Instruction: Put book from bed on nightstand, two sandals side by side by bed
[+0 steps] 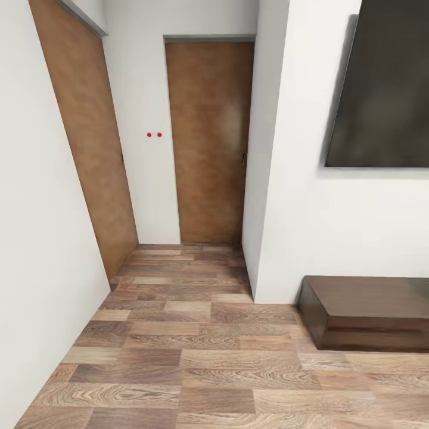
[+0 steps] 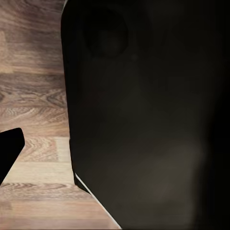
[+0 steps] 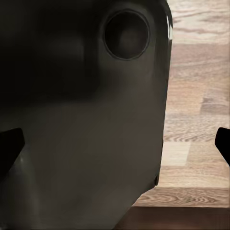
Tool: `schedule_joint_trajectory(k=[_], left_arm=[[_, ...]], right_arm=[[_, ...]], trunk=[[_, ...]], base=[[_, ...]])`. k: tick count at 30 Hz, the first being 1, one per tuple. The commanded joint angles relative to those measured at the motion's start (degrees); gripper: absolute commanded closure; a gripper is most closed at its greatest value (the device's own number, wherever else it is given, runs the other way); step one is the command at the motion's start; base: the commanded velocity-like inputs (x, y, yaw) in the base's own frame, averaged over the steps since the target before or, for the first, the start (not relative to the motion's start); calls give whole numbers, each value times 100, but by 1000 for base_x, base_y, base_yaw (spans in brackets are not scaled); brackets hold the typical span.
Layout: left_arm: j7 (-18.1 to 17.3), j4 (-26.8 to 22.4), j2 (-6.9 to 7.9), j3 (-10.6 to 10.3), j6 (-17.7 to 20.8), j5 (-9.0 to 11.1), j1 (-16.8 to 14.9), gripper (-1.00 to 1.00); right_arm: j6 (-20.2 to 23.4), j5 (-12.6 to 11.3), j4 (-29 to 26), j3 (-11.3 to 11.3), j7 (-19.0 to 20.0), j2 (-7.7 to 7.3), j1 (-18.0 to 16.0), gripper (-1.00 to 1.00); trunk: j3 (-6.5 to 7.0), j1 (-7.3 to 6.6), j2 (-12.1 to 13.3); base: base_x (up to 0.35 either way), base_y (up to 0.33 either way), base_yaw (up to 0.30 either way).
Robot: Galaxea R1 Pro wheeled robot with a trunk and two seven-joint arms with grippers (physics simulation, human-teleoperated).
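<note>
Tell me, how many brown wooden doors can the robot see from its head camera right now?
2. One door stands straight ahead at the end of the short hallway; the other door is set in the wall on the left side. Further doors could lie beyond the picture's edges.

brown plank floor [image 1: 196,357], white walls [image 1: 333,226], brown doors [image 1: 208,143]

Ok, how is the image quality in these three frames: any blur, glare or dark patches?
Head view: evenly lit, no glare, the floor planks crisp, the far door slightly soft, walls leaning from wide-angle distortion. Left wrist view: a dark blurred body close to the lens, floor beside it sharper. Right wrist view: the same kind of dark, out-of-focus mass, wood grain clear at the edge.
</note>
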Motion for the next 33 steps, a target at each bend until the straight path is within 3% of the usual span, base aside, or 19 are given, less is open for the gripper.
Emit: schedule_joint_trajectory(k=[1, 25, 33], left_arm=[[-9, -33, -26, -9, 33, 17, -4, -100], [-9, -210, -96, 0, 48, 18, -7, -100], [-9, -211, -97, 0, 46, 18, -5, -100]], right_arm=[[33, -33, 9, -23, 33, -7, -1, -100], [52, -7, 9, -17, 53, -9, -1, -100], [51, -7, 6, -23, 56, -9, -1, -100]], trunk=[[-3, 0, -2], [-3, 0, -2], [-3, 0, -2]], base=[[0, 0, 0], [0, 0, 1], [0, 0, 163]])
